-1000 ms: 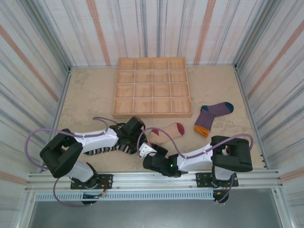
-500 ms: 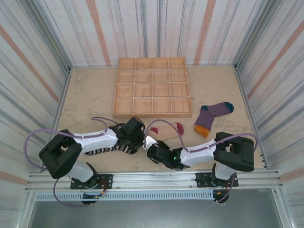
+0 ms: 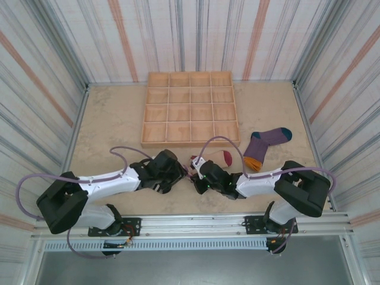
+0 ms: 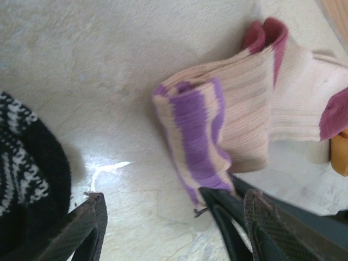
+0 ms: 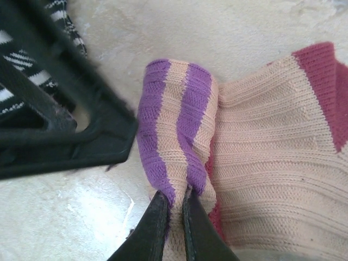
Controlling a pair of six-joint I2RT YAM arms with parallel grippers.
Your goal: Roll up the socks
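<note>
Right tool (image 5: 175, 204) is pressed together, pinching the folded striped cuff of the tan ribbed fabric sock with dark red toe (image 5: 261, 141), which lies near the middle of the tabletop's (image 3: 113, 119) near edge. Left tool (image 4: 154, 198) is spread, just beside that cuff. Black-and-white striped knit sock (image 4: 27, 163) lies at its left. Purple fabric sock with orange and teal ends (image 3: 264, 145) lies apart, toward the right edge.

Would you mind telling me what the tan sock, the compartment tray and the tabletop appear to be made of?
The tan sock looks like a soft, matte ribbed knit, since ribs and stitches show; it is possibly a cotton blend. The compartment tray appears to be pale, unpainted wood with thin dividers. The tabletop is beige and mottled like stone, perhaps laminate; a glare spot suggests a slight sheen.
</note>
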